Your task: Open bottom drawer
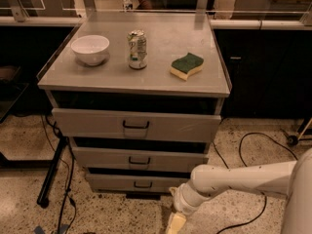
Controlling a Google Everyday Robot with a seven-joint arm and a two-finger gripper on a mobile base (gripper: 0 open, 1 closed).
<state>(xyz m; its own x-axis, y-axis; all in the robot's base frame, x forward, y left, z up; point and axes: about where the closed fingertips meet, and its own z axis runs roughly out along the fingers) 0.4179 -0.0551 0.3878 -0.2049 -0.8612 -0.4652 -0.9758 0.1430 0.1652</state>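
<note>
end effector (175, 224) low, near bottom drawer (127, 183) front

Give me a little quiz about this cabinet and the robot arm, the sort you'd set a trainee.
1. True or false: the gripper is clasping the bottom drawer's handle.
2. What stands between the bowl and the sponge? A) can B) mug C) plate
3. Fill in: the cabinet has ___ drawers.
Key: 1. False; it hangs near the floor, below and right of that handle. 2. A. 3. Three.
</note>
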